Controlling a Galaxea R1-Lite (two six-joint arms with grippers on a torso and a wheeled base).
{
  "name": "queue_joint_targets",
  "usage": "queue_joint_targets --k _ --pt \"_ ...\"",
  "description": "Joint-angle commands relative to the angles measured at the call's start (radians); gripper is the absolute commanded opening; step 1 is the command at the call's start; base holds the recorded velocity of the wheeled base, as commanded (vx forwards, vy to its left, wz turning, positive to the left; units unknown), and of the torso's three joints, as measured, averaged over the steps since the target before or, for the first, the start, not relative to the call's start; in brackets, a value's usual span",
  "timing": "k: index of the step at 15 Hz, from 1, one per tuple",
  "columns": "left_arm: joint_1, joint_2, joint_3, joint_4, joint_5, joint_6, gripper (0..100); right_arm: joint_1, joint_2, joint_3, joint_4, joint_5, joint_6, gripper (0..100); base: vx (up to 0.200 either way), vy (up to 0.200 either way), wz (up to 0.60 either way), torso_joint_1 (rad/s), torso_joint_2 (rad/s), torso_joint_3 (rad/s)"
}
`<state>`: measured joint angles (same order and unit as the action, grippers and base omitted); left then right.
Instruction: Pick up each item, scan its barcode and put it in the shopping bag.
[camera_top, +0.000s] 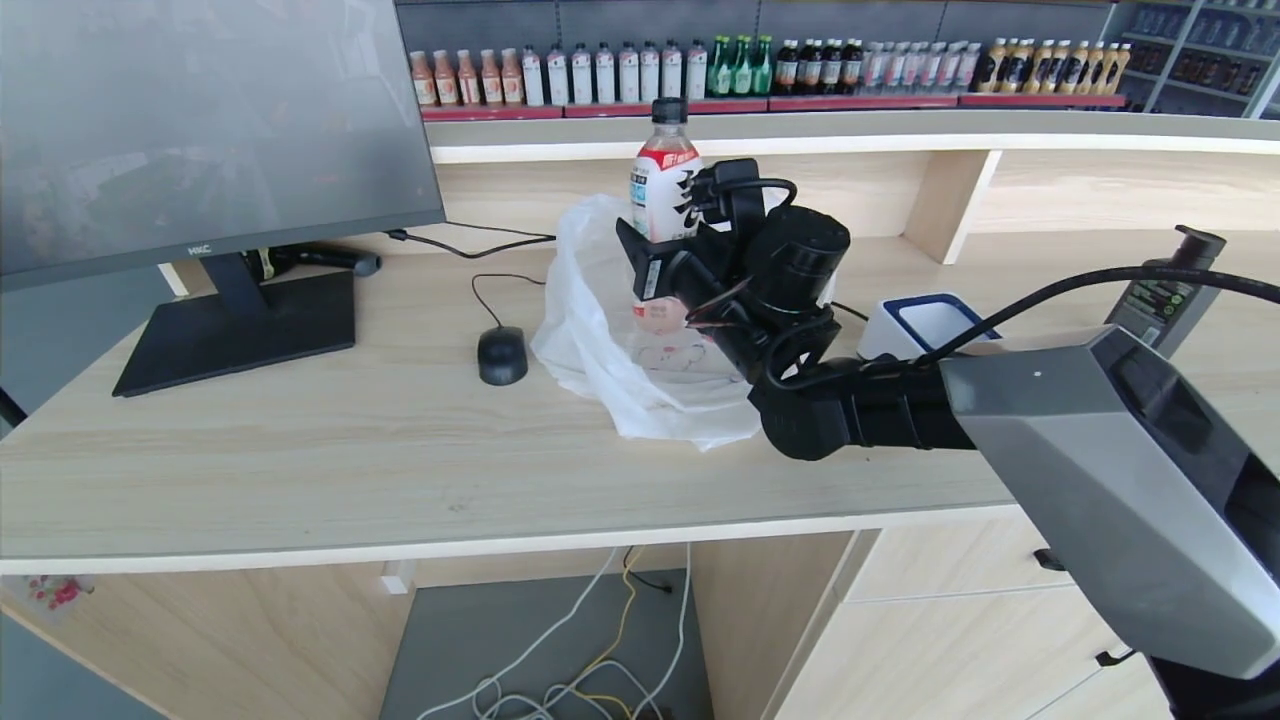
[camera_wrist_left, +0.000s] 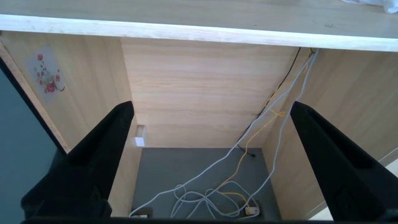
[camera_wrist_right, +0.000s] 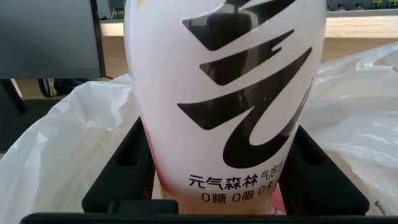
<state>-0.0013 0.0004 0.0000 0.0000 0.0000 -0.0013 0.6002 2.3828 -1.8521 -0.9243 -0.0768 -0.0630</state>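
Your right end effector (camera_top: 662, 285) gripped the upright bottle (camera_top: 664, 175) at the mouth of the shopping bag (camera_top: 590, 340) on the desk (camera_top: 300, 450); bagging seemed in hand, next calling for a straight lowering and release.

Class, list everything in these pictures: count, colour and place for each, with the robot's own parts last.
shopping bag: one, white plastic, on the counter
drink bottle: one, white with black markings, upright at the bag's mouth
monitor: one, black, counter's left
mouse: one, black, between monitor and bag
scanner box: one, white and blue, right of bag
handheld terminal: one, grey, counter's far right
shelf bottles: many, mixed colours, back shelf
cables: several, white and yellow, under the counter
right gripper: one, black, jaws shut on the bottle
left gripper: one, black, jaws open, facing under the counter
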Motion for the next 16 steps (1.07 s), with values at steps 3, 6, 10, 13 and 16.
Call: queue_joint_targets --k 3,6,10,13,16 --pt "0.001 0.000 0.000 0.000 0.000 0.000 100 0.000 0.024 -0.010 0.004 0.000 -0.001 0 0.000 0.000 0.00 0.000 0.00 0.000" --pt "0.000 0.000 0.000 0.000 0.000 0.000 100 0.000 0.035 -0.010 0.002 0.000 -0.001 0 0.000 0.000 0.00 0.000 0.00 0.000" --pt "0.000 0.000 0.000 0.000 0.000 0.000 100 0.001 0.044 -0.007 0.001 -0.001 -0.001 0 0.000 0.000 0.00 0.000 0.00 0.000" --pt "0.001 0.000 0.000 0.000 0.000 0.000 100 0.000 0.049 0.001 0.001 -0.006 -0.001 0 0.000 0.000 0.00 0.000 0.00 0.000" --pt "0.001 0.000 0.000 0.000 0.000 0.000 100 -0.005 0.050 0.001 0.001 -0.006 -0.003 0 0.000 0.000 0.00 0.000 0.00 0.000"
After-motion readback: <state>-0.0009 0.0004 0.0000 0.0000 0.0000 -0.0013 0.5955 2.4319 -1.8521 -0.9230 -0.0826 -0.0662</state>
